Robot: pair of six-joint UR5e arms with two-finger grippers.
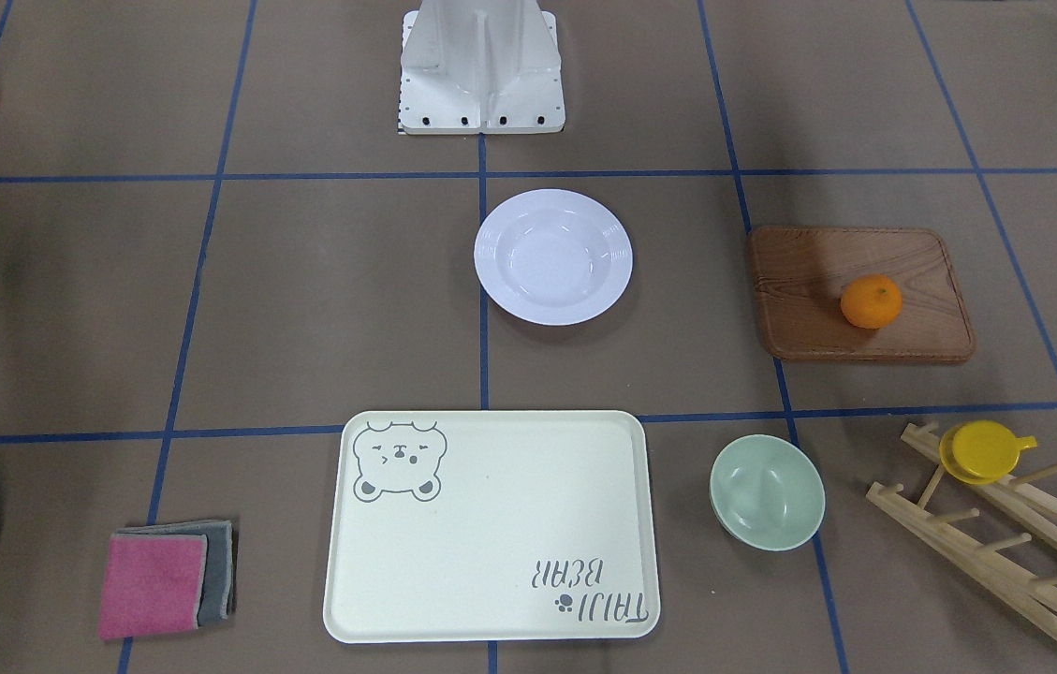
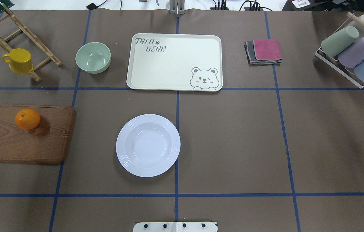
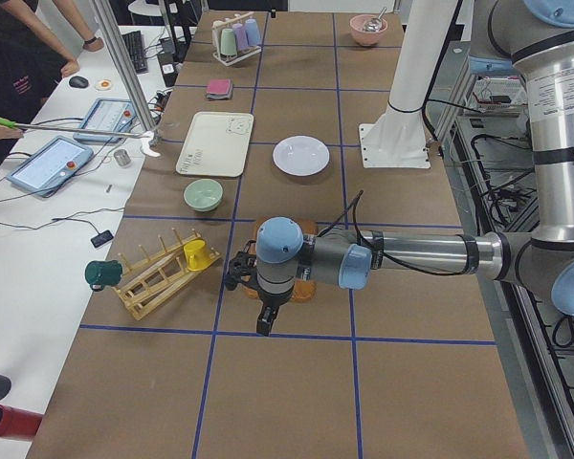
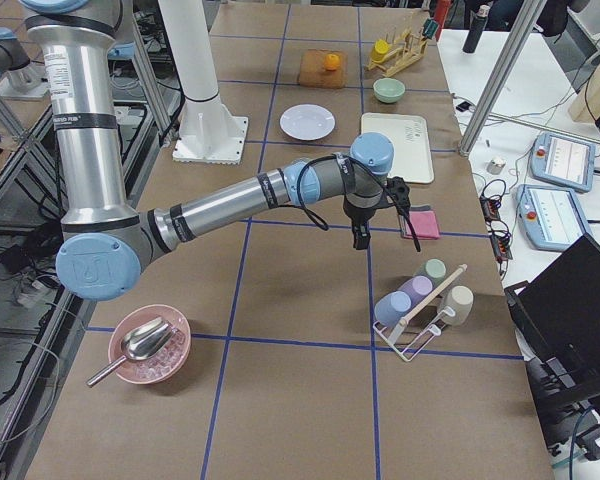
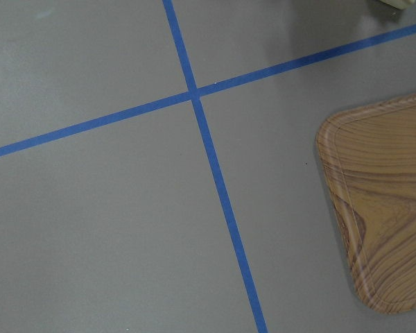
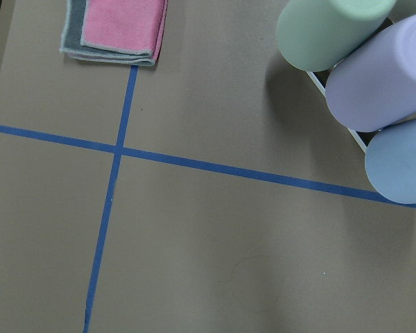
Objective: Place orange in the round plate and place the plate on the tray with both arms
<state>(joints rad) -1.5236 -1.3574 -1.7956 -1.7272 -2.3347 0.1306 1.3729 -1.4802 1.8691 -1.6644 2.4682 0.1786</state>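
The orange (image 2: 27,119) sits on a brown wooden board (image 2: 30,141) at the table's left. The white round plate (image 2: 148,145) lies empty near the middle, in front of the robot base. Beyond it lies the cream bear tray (image 2: 172,61), with nothing on it. The arms show only in the side views. My left gripper (image 3: 265,320) hangs above the table beside the board, pointing down. My right gripper (image 4: 360,238) hangs over the table near the folded pink cloth (image 4: 421,224). I cannot tell whether either gripper is open or shut.
A pale green bowl (image 2: 93,57) stands left of the tray. A yellow cup (image 2: 19,60) hangs on a wooden rack (image 2: 24,35) at the far left. Tumblers in a white rack (image 2: 349,48) are at the far right. People sit along the table's far side (image 3: 10,76).
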